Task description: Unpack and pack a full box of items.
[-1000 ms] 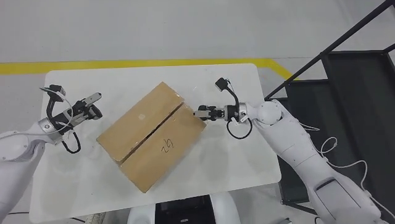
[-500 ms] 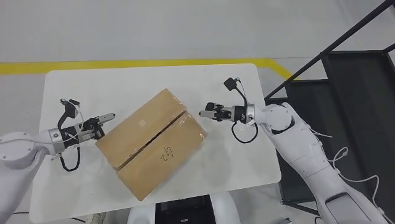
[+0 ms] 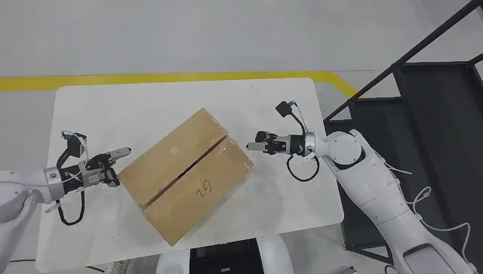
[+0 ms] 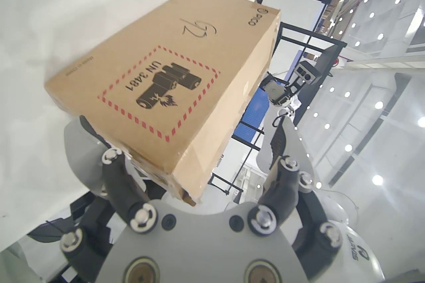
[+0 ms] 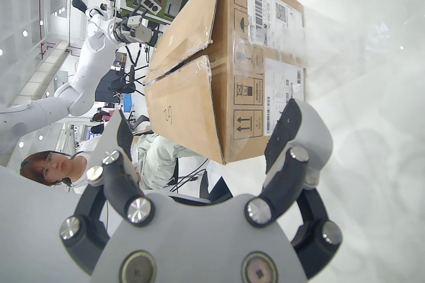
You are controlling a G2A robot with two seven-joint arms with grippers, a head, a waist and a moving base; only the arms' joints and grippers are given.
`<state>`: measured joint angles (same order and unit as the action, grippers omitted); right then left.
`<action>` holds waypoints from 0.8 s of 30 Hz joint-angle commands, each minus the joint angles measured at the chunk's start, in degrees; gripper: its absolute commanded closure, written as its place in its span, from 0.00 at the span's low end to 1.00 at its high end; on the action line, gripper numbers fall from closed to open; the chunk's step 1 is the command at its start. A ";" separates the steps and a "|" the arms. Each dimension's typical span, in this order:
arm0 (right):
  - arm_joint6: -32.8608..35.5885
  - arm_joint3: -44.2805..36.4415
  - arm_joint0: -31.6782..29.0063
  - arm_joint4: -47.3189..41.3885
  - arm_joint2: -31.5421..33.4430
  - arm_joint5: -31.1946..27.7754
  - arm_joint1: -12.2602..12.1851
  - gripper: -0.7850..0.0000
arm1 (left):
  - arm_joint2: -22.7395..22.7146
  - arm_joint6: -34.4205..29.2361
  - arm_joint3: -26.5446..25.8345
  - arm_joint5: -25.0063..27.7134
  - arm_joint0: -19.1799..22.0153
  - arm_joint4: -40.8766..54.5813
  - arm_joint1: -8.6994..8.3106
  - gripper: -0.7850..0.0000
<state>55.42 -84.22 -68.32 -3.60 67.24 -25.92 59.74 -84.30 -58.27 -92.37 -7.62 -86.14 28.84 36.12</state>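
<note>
While the cardboard box (image 3: 186, 176) lies closed and set diagonally near the middle of the white table (image 3: 287, 100), the two grippers stand at its opposite ends. Left gripper (image 3: 118, 167): fingers spread wide and holding nothing. In the left wrist view one corner of the box sits between them, close to the palm — contact cannot be confirmed. Right gripper (image 3: 251, 145): fingers likewise wide apart and empty, just beside the box's labelled end face, with a thin strip of table between tip and cardboard in the top view. Condition of the box: plain brown board, two top flaps meeting along a centre seam, and a handwritten mark on the nearer flap. At the seam's end facing the right gripper the clear tape is ragged and the flaps gape slightly. That end face carries white shipping labels and a column of handling symbols — the long side facing the left gripper bears a red-dashed hazard marking.
</note>
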 commanded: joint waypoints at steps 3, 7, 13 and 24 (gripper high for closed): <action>-0.04 -0.36 -0.33 -0.06 -0.08 0.31 -0.08 0.00 | -0.47 -2.61 -1.03 -3.99 -1.87 -0.89 -0.24 0.00; -0.23 -0.40 -0.52 -0.15 -0.14 0.49 -0.14 0.00 | -1.22 -2.50 -1.75 -2.78 -2.26 1.66 0.02 0.00; -0.64 -0.51 -1.25 -0.35 -0.46 0.98 -0.20 0.00 | 0.41 1.24 -0.13 4.61 -1.23 7.56 1.38 0.00; 1.84 -2.14 -3.09 -0.74 0.46 3.08 -0.86 0.00 | 8.41 5.59 6.09 15.50 7.00 9.49 4.51 0.00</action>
<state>57.01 -86.16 -71.27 -4.36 67.52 -23.05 58.97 -76.81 -53.06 -87.08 6.91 -80.20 38.12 40.29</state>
